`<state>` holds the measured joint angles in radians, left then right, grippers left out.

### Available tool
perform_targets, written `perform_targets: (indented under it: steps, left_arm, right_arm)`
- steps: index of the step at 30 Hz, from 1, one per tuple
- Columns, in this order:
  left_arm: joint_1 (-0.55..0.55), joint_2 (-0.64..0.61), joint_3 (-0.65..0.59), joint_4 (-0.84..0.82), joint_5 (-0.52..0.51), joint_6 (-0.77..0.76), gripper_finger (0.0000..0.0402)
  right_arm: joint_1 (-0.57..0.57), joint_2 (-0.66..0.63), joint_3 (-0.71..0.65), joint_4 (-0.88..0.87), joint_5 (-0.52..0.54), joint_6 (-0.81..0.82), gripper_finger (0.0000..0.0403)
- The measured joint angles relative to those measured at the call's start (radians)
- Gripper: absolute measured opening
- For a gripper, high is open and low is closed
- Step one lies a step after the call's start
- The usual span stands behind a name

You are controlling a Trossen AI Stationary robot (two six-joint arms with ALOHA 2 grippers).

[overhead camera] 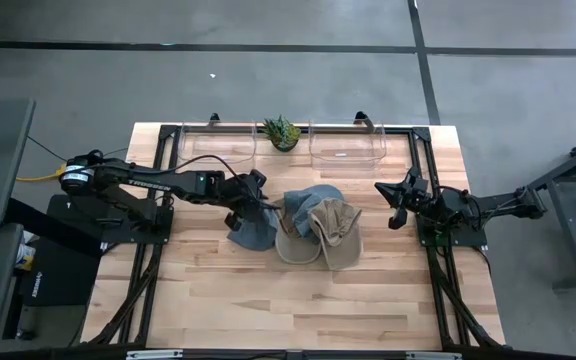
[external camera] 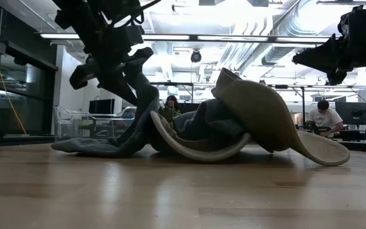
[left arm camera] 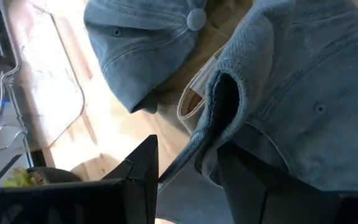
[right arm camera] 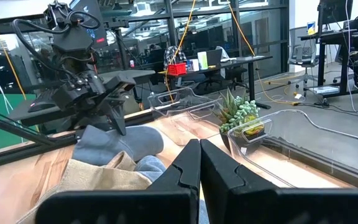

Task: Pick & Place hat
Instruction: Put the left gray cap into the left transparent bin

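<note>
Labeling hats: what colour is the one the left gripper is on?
Blue-grey denim hat, best in the left wrist view.

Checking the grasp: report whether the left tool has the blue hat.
Gripped. The left tool has the blue hat's edge between its fingers, with the fabric pulled upward.

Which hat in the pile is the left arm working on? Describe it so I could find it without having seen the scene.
Start at the small potted plant at the table's far edge, then come down to the pile of hats at the middle. The one in question is the blue-grey hat at the pile's left end, with the left tool on it. Its neighbours are a second blue cap and tan hats.
</note>
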<state>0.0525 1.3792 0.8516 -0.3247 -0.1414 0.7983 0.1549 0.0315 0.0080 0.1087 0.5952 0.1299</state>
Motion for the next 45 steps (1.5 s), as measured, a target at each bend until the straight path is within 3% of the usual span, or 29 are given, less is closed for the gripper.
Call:
perform_targets:
  steps: [22,26,31,45]
  left_arm:
    - [0.000,0.018,0.000,-0.023,0.046,-0.066,0.0122]
    - [0.000,0.018,0.000,-0.023,0.030,-0.092,0.0092]
    - [0.000,0.018,0.000,-0.037,-0.007,-0.100,0.0014]
    - [-0.001,-0.013,0.000,-0.127,-0.053,-0.183,0.0001]
  right_arm:
    - [0.000,0.000,0.000,0.000,0.000,0.000,0.0000]
    - [0.000,0.000,0.000,0.000,0.000,0.000,0.0000]
    - [0.000,0.000,0.000,0.000,0.000,0.000,0.0000]
    - [0.000,0.000,0.000,0.000,0.000,0.000,0.0000]
